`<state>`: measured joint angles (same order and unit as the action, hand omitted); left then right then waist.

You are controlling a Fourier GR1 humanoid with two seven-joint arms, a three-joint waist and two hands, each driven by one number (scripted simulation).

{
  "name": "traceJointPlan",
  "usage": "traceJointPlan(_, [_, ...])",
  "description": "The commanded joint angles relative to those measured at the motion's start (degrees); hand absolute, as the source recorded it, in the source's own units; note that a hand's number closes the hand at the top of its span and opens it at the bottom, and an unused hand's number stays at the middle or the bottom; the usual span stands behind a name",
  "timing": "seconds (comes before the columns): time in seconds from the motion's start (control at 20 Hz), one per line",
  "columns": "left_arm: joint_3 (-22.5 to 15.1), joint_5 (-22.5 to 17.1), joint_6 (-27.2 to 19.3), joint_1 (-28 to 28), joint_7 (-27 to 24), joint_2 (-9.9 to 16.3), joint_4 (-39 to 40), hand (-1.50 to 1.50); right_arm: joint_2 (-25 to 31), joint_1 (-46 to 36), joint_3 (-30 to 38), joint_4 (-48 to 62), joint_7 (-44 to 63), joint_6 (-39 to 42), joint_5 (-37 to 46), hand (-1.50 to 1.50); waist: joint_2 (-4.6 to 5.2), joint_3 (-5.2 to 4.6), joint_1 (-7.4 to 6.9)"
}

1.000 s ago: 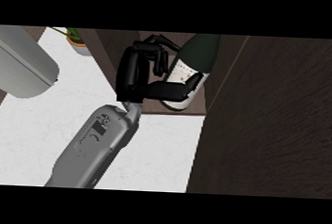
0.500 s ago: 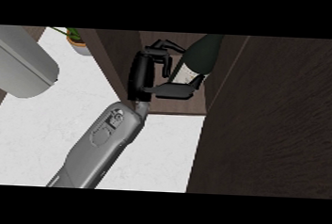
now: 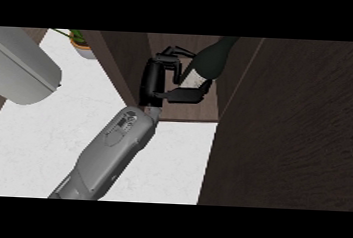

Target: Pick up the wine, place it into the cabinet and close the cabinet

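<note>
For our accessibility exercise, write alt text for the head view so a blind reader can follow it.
A black robot hand on a grey forearm holds a dark green glass wine bottle inside an open dark brown wooden cabinet, beside its open door. A small potted plant stands on the white counter.

Cabinet [image 3: 297, 136]: dark matt wood grain. Surface [image 3: 30, 149]: pale, smooth, faintly mottled stone look. Wine bottle [image 3: 211, 60]: dark glossy glass, pale label. Forearm [image 3: 108, 153]: smooth grey plastic-like shell.
</note>
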<state>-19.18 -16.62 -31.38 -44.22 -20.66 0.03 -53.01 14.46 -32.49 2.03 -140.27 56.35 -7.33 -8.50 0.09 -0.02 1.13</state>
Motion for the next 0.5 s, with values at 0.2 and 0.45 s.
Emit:
traceJointPlan(0.2, [-3.4,-6.0,-0.5,-0.2,-8.4,0.0,10.9,1.50,0.7,-0.8,3.6,-1.2,0.6,1.5,-6.9,-1.50,0.15,0.00,0.47])
traceJointPlan(0.45, [-5.8,-6.8,-2.4,-1.9,-11.8,0.0,17.3,1.50,0.4,-1.9,1.9,-2.6,2.7,0.2,-4.8,-1.50,0.15,-0.03,0.82])
